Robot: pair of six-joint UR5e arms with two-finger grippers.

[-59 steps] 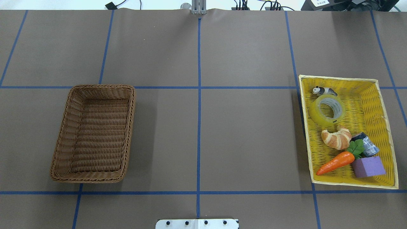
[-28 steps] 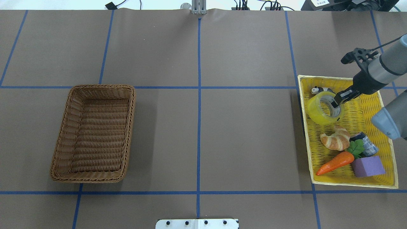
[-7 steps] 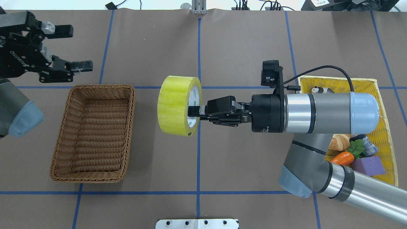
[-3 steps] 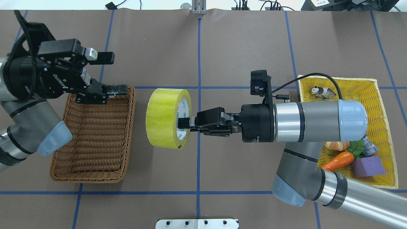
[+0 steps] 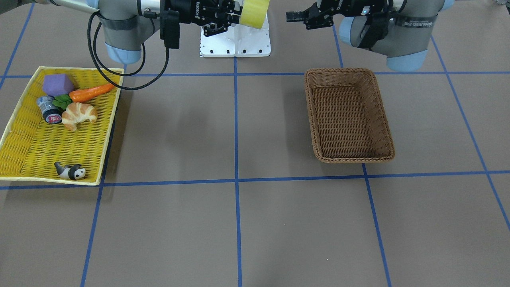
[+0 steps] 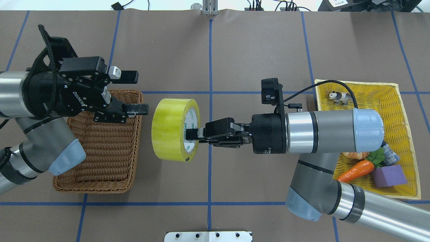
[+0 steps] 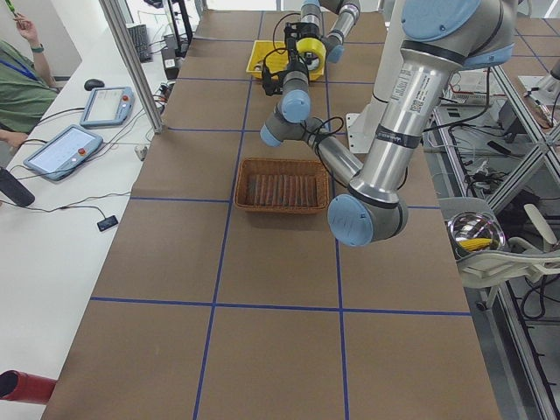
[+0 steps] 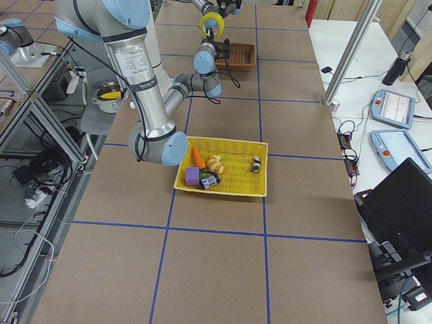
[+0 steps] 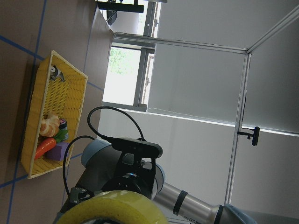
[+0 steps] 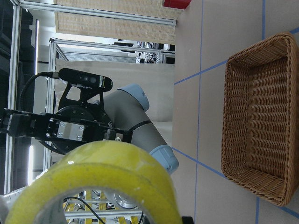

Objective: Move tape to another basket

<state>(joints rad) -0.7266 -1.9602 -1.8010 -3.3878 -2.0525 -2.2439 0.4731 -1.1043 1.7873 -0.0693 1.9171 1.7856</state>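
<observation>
Two grippers face each other above the left half of the table (image 6: 255,50). The right gripper (image 6: 192,134) is pinched on the wall of the tape (image 6: 169,129), with one finger inside the core hole; the roll is held on edge in the air, clear of the tabletop, its printed whitish core turned toward the right arm. From overhead the tape shows over bare tabletop, between the table's middle line and the basket (image 6: 90,188), just beside the basket's right rim and not over its inside.

The left gripper (image 6: 138,93) is spread wide, its fingers well apart and holding nothing; it hangs above the basket's far right corner, with its nearer finger close to the roll but apart from it. The basket sits toward the left end of the table.

At the right end lies the yellow tray (image 6: 406,134). A panda figure (image 6: 341,96) is in the tray corner toward the table's far edge; a croissant (image 6: 356,155), carrot (image 6: 354,170), purple block (image 6: 389,175) and grey cylinder (image 6: 389,154) cluster at the tray end nearer the robot's edge, partly hidden by the right arm.
</observation>
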